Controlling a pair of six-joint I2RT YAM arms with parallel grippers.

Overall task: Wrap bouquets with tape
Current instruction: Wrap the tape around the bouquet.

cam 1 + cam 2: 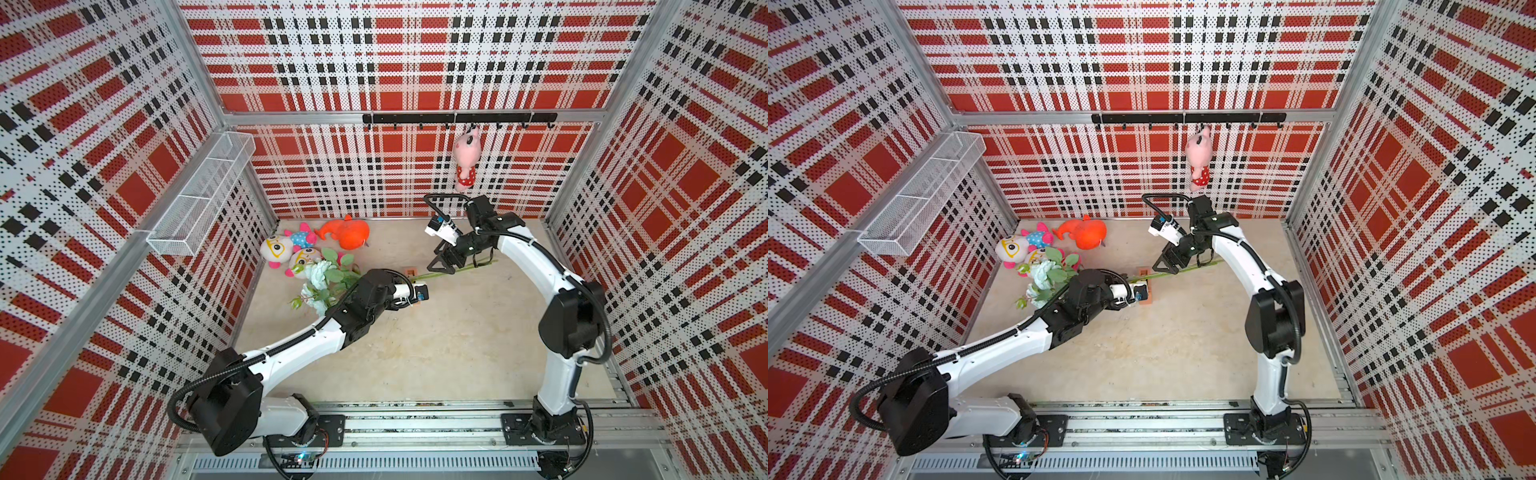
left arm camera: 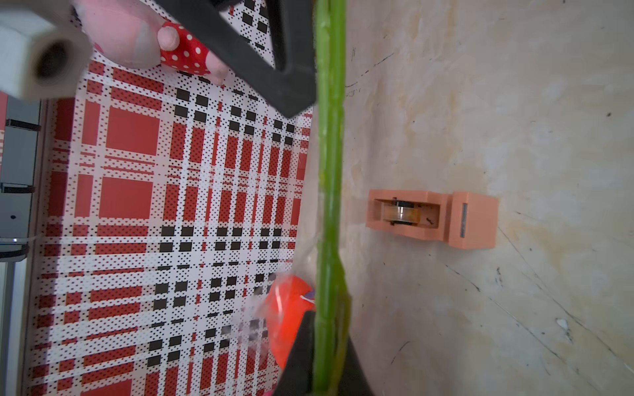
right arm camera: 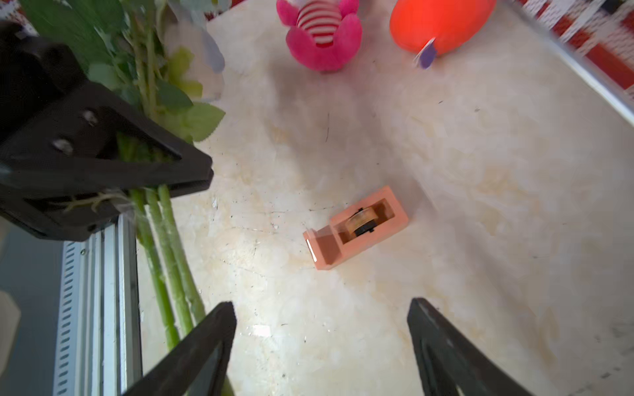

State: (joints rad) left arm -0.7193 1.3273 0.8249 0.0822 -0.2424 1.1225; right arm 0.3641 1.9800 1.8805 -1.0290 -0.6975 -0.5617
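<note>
- The left gripper [image 3: 145,190] is clamped tight on the bouquet [image 1: 322,280], gripping the green stems [image 2: 329,171] partway along.
- The bouquet lies crosswise over the table [image 1: 436,353]. Its pale blooms and leaves are at the left and its stems point right, seen in both top views.
- The blooms are just beside a cluster of plush toys [image 1: 286,249] in the far left corner.
- The right gripper [image 3: 322,343] is spread wide with nothing between its jaws.
- In a top view the right gripper [image 1: 1163,262] is over the stems' right part. In its wrist view the stems pass just beside one finger [image 3: 206,343], outside the gap.
- The tape [image 3: 356,228] stands on the table near the middle, close to the stems and clear of both grippers.
- From above, the left wrist hides part of the tape [image 1: 1144,272].
- An orange plush [image 1: 345,235] lies by the far wall, and a pink plush [image 1: 465,162] hangs on that wall.
</note>
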